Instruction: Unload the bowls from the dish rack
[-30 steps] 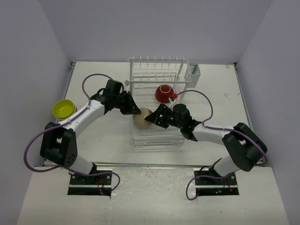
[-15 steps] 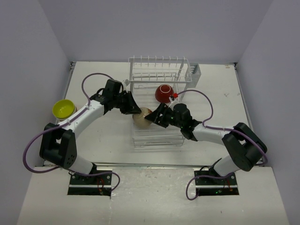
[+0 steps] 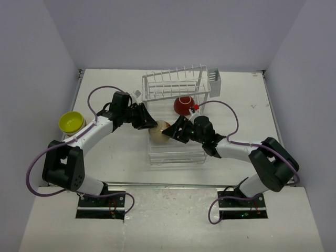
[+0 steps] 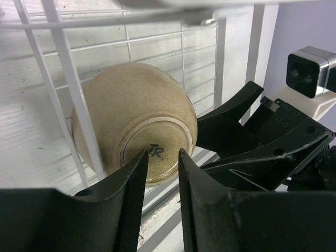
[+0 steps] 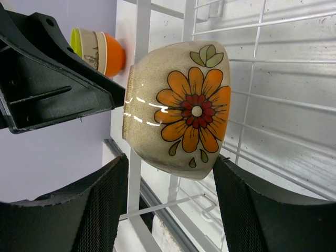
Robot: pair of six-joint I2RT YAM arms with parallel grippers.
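A beige bowl point(image 3: 159, 131) with an orange flower lies on its side at the left edge of the white dish rack point(image 3: 176, 153). In the left wrist view its foot ring point(image 4: 152, 152) faces my left gripper point(image 4: 163, 156). That gripper's jaws are a narrow gap apart, their tips right at the bowl's base with nothing between them. My right gripper point(image 5: 170, 169) is open wide, one finger on each side of the bowl point(image 5: 181, 105). A dark red bowl point(image 3: 184, 105) sits upside down in the rack. A stack with lime-yellow, beige and orange bowls point(image 5: 98, 50) stands on the table at the left point(image 3: 71, 122).
The rack's rear section with tines point(image 3: 173, 84) is tilted up, with the cutlery basket point(image 3: 215, 83) at its right. A rack wire point(image 4: 68, 94) crosses in front of the bowl in the left wrist view. The two grippers face each other closely point(image 3: 164, 128).
The rear of the rack has lifted and tilted. My left arm has pulled slightly to the left. The beige bowl and my right gripper have hardly moved.
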